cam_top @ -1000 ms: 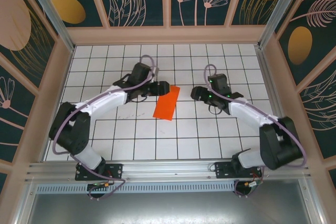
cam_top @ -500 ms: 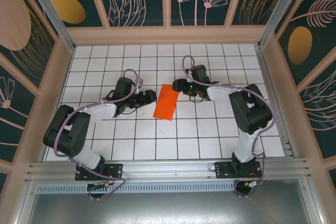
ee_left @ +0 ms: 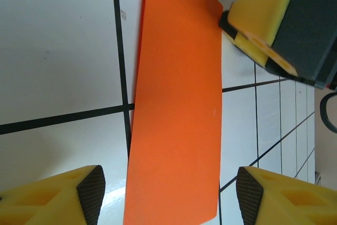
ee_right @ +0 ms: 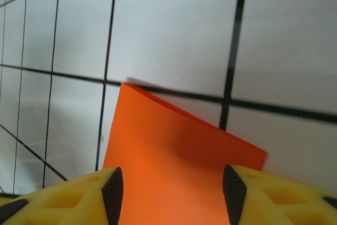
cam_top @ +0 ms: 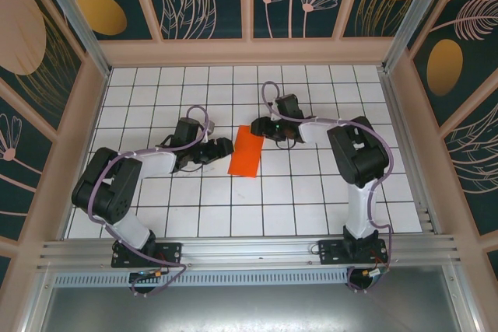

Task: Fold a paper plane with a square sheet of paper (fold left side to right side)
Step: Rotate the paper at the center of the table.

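Though thin, crisp orange paper rectangle (cam_top: 247, 153)

The square sheet of paper (cam_top: 247, 152) is seen as thin orange paper, matt, smooth and unmarked. The desk (cam_top: 311, 192) beneath it is faced with white tiles, glossy enough that soft reflections are thrown back, and ruled with matt black lines. The fingers (ee_left: 58, 201) of the left tool (cam_top: 224, 148) are moulded in yellow plastic with a dull sheen, and their pads (ee_left: 90, 196) are faced with a dark, finely textured lining. The same is found on the right tool (cam_top: 259, 129). The arm shells (cam_top: 156, 162) are finished in smooth white and black plastic. The front rail (cam_top: 249, 248) is made of bare, brushed-looking metal, and the frame (cam_top: 249, 52) is made of pale wood.
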Robot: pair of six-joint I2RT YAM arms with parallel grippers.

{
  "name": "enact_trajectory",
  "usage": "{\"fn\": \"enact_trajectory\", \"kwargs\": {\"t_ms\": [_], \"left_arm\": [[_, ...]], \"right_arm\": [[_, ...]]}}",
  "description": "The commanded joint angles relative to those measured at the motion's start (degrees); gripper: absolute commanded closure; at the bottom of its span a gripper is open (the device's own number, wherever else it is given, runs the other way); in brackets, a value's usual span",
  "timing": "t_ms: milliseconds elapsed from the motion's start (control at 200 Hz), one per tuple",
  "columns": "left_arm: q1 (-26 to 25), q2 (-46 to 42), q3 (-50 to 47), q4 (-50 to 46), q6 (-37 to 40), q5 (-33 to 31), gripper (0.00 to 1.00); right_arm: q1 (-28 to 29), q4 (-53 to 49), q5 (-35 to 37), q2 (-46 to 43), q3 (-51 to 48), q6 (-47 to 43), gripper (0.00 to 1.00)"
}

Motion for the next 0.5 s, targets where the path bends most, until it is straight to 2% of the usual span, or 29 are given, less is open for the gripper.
{"fn": "enact_trajectory", "kwargs": {"t_ms": [0, 165, 495], "left_arm": [[0.0, 0.8, 0.6, 0.4, 0.8, 1.0, 0.31], [-0.1, 1.5, 0.7, 1.0, 0.4, 2.5, 0.33], [-1.9, 6.2, 2.6, 3.0, -0.5, 6.2, 0.43]], "right_arm": [[0.3, -3.6, 0.0, 2.9, 3.7, -4.5, 0.46], [0.2, -6.9, -0.3, 5.4, 6.9, -7.2, 0.47], [0.3, -7.1, -0.5, 5.5, 5.8, -7.8, 0.52]]}}
